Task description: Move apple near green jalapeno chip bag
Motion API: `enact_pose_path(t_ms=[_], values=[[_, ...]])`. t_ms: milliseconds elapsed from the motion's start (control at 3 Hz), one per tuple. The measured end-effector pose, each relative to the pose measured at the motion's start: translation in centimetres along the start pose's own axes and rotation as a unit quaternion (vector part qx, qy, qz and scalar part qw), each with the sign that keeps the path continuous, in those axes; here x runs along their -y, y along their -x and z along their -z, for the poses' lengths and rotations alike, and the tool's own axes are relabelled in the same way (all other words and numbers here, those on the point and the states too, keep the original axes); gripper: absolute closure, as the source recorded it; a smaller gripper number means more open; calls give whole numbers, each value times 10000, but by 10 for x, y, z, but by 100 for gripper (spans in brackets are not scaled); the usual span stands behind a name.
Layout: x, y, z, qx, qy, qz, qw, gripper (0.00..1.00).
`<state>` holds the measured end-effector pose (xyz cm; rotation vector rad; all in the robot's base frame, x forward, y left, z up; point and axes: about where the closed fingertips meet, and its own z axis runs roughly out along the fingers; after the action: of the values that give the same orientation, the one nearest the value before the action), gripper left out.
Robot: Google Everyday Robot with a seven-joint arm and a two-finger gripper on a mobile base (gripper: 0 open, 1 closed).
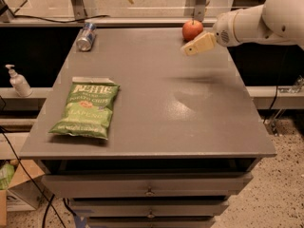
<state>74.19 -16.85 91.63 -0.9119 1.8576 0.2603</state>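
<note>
Camera view covers a grey table [166, 103] from the front, with drawers [149, 186] below its top. The apple [192, 30] rests on the table at the far edge, right of centre, with its stem pointing up. The green jalapeno chip bag [85, 109] lies flat near the front left corner, well apart from the apple, with its lettering facing up. A silver-blue can [86, 36] lies on its side at the far left corner.

The white arm [259, 20] enters from the right. Its gripper [190, 48] is tan, points left and slightly down, and hangs above the table just in front of the apple. Whether it touches the apple cannot be told. How wide the gripper is set cannot be told either. A blurred shadow lies on the table below the gripper.

A pump bottle [19, 81] stands on a ledge left of the table.
</note>
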Motion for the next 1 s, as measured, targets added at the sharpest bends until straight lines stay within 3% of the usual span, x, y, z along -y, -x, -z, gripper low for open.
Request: enact_pose_path(t_ms=[1000], values=[[40,-13,-93,309,-311,-643,9970,0]])
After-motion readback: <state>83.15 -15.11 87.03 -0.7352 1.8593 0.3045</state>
